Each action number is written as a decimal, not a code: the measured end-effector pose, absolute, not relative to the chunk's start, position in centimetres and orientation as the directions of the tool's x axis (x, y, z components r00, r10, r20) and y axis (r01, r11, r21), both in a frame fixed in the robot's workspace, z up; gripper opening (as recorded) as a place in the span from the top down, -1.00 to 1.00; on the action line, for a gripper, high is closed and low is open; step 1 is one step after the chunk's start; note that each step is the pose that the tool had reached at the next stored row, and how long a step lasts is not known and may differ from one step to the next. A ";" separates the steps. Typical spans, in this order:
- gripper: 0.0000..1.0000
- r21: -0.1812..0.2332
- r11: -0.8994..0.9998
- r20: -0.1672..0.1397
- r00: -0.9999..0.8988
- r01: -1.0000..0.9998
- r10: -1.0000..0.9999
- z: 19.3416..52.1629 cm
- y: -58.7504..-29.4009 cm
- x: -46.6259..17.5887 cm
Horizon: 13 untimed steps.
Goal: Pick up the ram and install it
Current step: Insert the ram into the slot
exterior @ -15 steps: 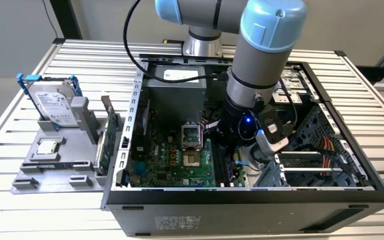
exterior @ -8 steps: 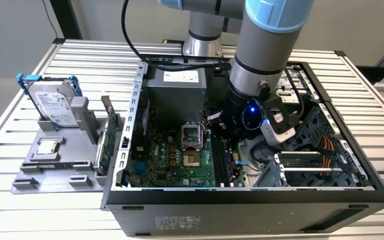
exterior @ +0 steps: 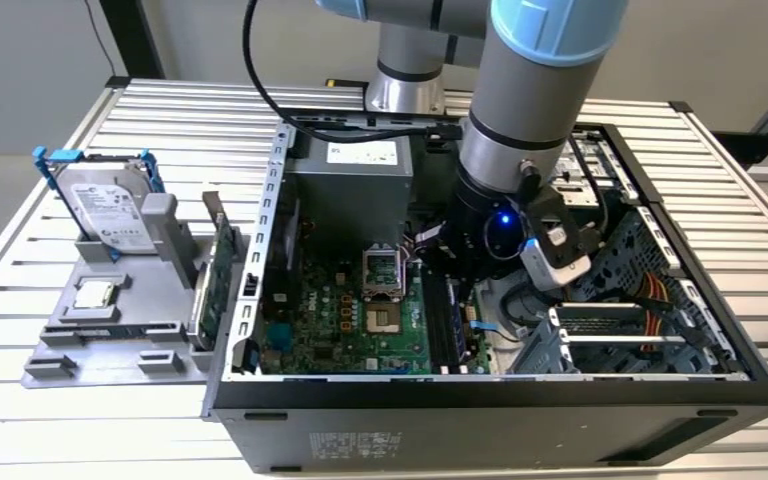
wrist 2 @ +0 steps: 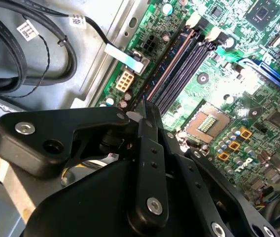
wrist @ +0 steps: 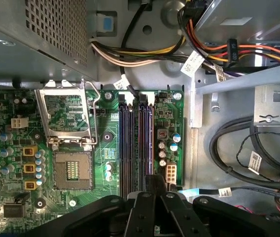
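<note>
Your gripper (wrist 2: 139,114) is down inside the open computer case (exterior: 267,250), its black fingers (wrist 2: 147,148) drawn close together right over the motherboard's memory slots (wrist: 136,143). You can't tell whether anything is pinched between them. The ram can be made out ahead of the fingers, standing in the slot nearest the board's edge.

Ram (wrist 2: 171,62): a long, thin stick seen edge-on, standing upright on its long edge. Set lengthwise in line with the black slots (wrist 2: 187,69), at the one nearest the board's edge. Near end pinched in the end effector (wrist 2: 141,112). Full seating not discernible; chips hidden at this angle.
</note>
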<state>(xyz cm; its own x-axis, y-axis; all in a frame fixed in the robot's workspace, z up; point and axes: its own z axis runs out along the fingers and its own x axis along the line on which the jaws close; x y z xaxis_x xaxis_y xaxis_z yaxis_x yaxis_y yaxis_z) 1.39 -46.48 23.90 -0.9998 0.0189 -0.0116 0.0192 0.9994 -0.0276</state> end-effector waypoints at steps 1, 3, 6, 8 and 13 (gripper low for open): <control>1.00 -0.028 0.999 -0.012 -1.000 0.019 0.019 23.9 -46.5 1.4; 1.00 -0.028 0.999 -0.012 -1.000 0.019 0.019 23.9 -46.5 1.4; 1.00 -0.029 0.999 -0.012 -1.000 0.019 0.019 23.9 -46.5 1.4; 1.00 -0.029 0.999 -0.012 -1.000 0.019 0.019 23.9 -46.5 1.4; 1.00 -0.030 0.999 -0.012 -1.000 0.019 0.019 23.9 -46.5 1.4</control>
<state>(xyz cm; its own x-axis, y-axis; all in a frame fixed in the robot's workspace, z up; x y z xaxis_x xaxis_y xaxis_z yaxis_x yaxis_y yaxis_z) 1.39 -46.48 23.90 -0.9998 0.0189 -0.0118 0.0192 0.9994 -0.0297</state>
